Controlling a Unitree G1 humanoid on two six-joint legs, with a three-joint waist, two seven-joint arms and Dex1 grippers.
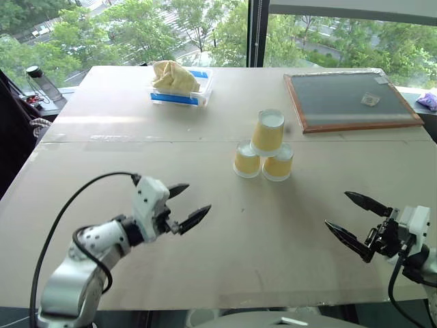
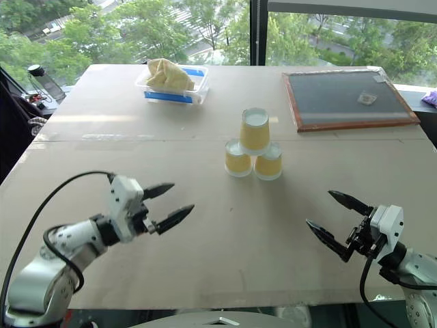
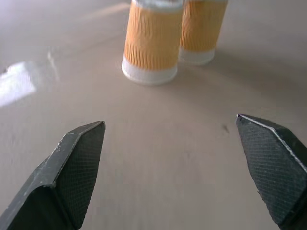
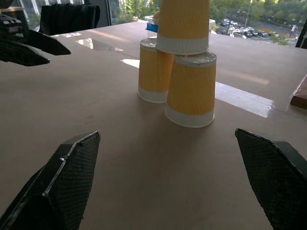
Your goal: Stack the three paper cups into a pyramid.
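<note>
head views overlook table (image 1: 205,273); wrist views low, sharing pyramid (image 4: 180,72)

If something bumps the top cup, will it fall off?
Probably yes. The top cup only rests upside down across the two bottom cups' flat ends, held by nothing. It looks like thin, empty paper, so likely very light. Being tapered, it would probably roll in a curve on the table.

Left arm (image 1: 82,263): silver-grey rounded metal segments, black joint bands, white boxy wrist block, thin black cable looping over it. Left gripper (image 1: 191,203): two black tapered pointed fingers, cross-hatched inner pads (image 3: 79,165). Right gripper (image 1: 355,220): same black fingers, white wrist housing, black cable.
</note>
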